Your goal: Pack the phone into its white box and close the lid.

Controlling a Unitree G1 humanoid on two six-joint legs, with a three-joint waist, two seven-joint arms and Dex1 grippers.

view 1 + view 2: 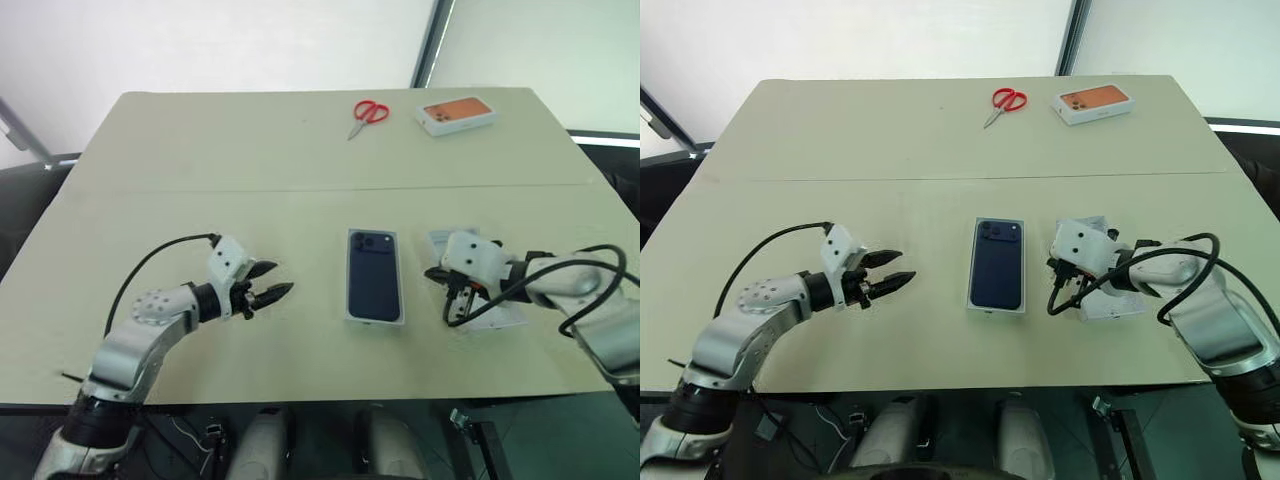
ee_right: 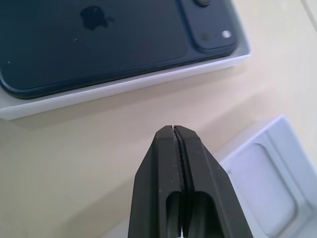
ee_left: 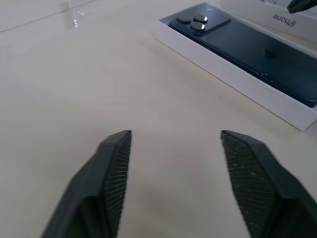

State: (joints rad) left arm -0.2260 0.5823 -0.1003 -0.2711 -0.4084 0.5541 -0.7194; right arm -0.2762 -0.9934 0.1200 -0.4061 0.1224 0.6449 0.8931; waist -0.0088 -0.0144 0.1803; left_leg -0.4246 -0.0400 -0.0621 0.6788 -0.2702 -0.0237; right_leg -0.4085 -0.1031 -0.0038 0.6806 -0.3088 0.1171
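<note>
Looking at your left gripper (image 1: 272,291), lower left of the head view, its fingers stand spread over bare table (image 1: 250,150), holding nothing. Your right gripper (image 2: 174,130) is pressed shut, empty, above the lid (image 1: 1110,300). Centre frame, the phone (image 1: 374,272) lies back-up in the white box (image 1: 375,319).

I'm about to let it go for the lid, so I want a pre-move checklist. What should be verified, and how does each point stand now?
1. Slim dark navy-blue phone lies flat inside the shallow white carton box: ok.
2. Nothing over the box: ok.
3. White rectangular lid off, beside the box on the right: ok. Which face is up: cannot tell.
4. Right gripper open for a grasp: not ok, shut.
5. Left gripper open and empty: ok.
6. Red-handled scissors far from the box: ok.
</note>
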